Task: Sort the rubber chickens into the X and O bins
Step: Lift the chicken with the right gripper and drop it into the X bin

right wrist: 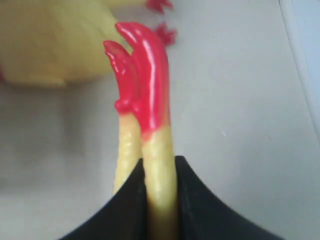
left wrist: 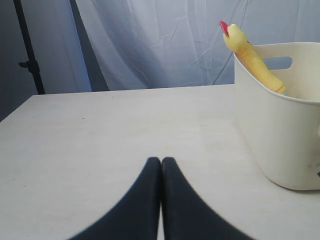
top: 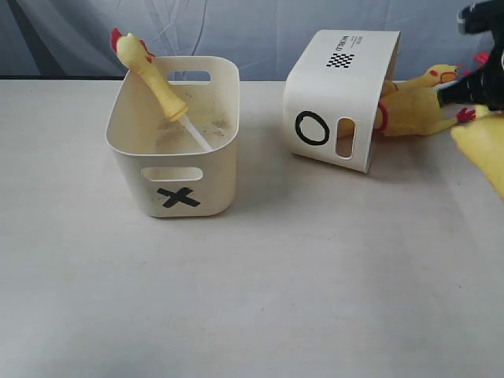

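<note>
Right gripper [right wrist: 159, 167]: jaws pinched on both legs of a chicken [right wrist: 150, 150], red feet sticking out past the tips. In the exterior view its yellow body hangs at the right edge, above the counter [top: 276, 299].
Left gripper [left wrist: 161, 165]: jaws pressed together, empty, well above bare counter just beside the X bin [top: 216, 157].
X bin upright; holds a neck piece [top: 153, 75] leaning on the rim, white tube [top: 197, 132] running down inside.
O bin [top: 331, 87] is tipped on its side. A second chicken [top: 413, 106] lies at its mouth; how far in, cannot tell.
Step, as judged: carry phase, whole chicken likely bound for X. A drop from above will serve an upright bin.
Materials: legs pimpled soft-looking rubber, feet glossy red. Bins smooth cream plastic, rounded corners, slot handles; X bin floor scuffed.
</note>
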Controlling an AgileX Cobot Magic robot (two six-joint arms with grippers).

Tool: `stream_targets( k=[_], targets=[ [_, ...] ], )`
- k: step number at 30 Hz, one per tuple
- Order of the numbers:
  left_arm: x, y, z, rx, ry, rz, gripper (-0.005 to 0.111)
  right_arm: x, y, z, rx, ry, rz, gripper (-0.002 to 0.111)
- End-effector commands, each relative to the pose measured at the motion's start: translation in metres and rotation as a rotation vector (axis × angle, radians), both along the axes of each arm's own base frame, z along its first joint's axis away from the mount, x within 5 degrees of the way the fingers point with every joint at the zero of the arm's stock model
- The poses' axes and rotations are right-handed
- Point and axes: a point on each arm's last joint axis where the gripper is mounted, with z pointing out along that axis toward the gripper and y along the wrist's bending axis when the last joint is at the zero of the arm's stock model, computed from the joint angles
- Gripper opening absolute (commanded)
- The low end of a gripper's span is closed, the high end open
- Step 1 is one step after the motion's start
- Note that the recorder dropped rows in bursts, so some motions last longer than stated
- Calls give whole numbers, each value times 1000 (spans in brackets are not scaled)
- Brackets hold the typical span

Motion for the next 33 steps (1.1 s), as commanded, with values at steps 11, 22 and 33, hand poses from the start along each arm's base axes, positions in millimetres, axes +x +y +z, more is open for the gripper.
stream_targets(
  k=[11,22,33],
  targets=[
    [0,0,0,-9,-3,-5,0,-27,135,91,372,-639,627,-1],
    [0,0,0,-9,-3,-5,0,-15,228,85,544,-805,848,-1],
    [0,0,0,-9,-3,-5,0,10,265,34,962,-704,808,9]
  ],
)
